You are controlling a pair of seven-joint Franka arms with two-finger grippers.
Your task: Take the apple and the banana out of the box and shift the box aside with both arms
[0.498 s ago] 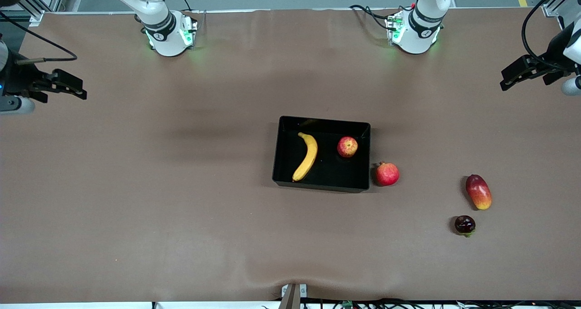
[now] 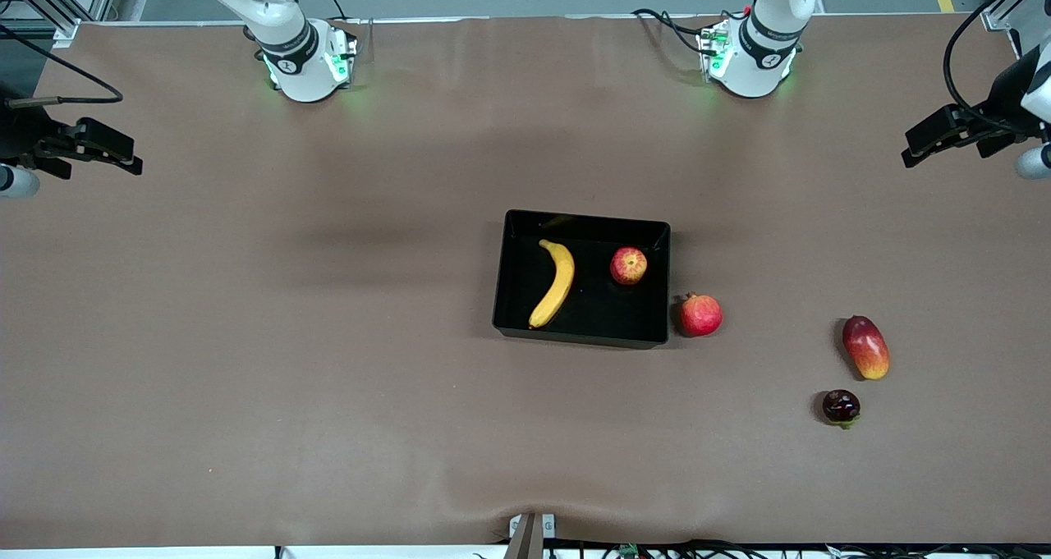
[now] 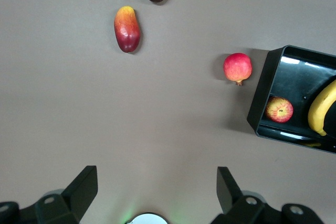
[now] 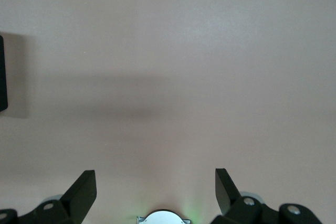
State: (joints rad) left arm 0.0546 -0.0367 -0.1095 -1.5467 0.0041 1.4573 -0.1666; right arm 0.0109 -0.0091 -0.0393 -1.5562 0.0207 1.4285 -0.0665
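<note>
At the right arm's end of the tabletop (image 2: 246,337), the right hand (image 2: 105,150) hangs in the air over bare brown surface, well apart from every fruit; in the right wrist view its two black fingers (image 4: 84,190) stand wide apart with nothing between them, and only a dark corner of the box shows at the edge of that picture. Toward the middle of the tabletop lies the box (image 2: 502,296), a shallow glossy black tray with upright walls. Inside it the banana (image 2: 556,283) lies on the floor of the tray, toward the right arm's end, its length running from farther to nearer the front camera. The apple (image 2: 628,265), red streaked with yellow, sits in the same tray toward the left arm's end, apart from the banana and close to the tray's wall. Just outside that wall, beside the box on the bare tabletop, rests a redder pomegranate (image 2: 700,315). Well apart from it, toward the left arm's end, lies an oval red-yellow mango (image 2: 866,346), and near the mango, closer to the front camera, sits a small dark round fruit (image 2: 841,406) with a bit of green on it. The left hand (image 2: 944,136) hangs in the air over the left arm's end of the tabletop, its fingers (image 3: 81,190) spread wide and gripping nothing, as the left wrist view shows.
</note>
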